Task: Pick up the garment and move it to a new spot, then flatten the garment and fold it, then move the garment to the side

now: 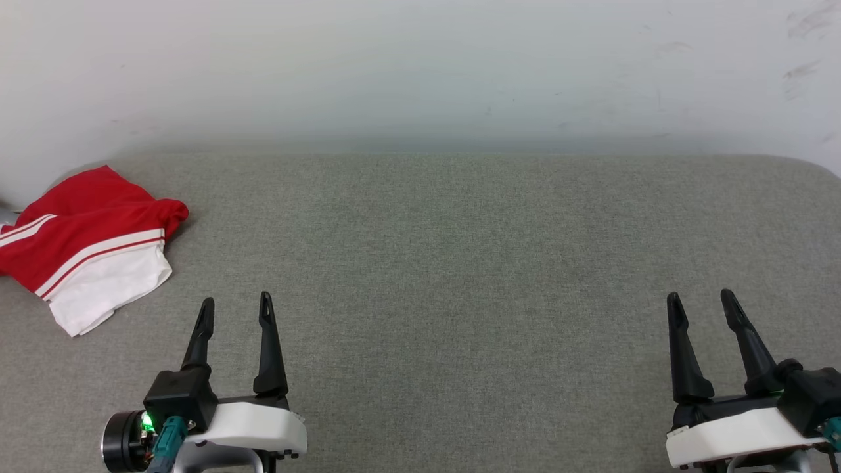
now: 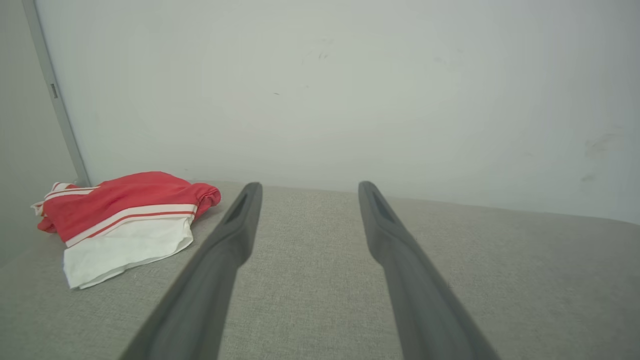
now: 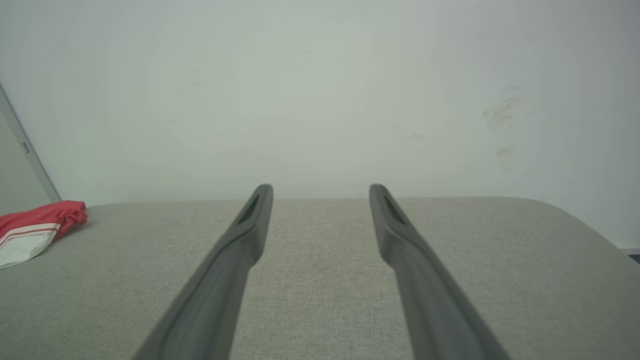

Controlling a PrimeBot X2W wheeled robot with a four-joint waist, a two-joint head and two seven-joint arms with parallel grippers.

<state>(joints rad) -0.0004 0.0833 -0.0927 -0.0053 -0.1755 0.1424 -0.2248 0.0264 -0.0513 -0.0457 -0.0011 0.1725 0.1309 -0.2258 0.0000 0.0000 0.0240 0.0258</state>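
Both grippers stand with jaws spread wide and nothing between the fingers. The left gripper [image 1: 236, 299] sits at the near left and the right gripper [image 1: 700, 295] at the near right, each above the grey woven surface [image 1: 460, 263] with its fingers pointing toward the far wall [image 1: 420, 66]. The garment [image 1: 92, 243] lies crumpled at the far left of the surface, beyond and to the left of the left gripper and clear of its fingers. Its red body is bunched, with a white sleeve and red-and-white stripe trim on the near side. It is well apart from the right gripper.
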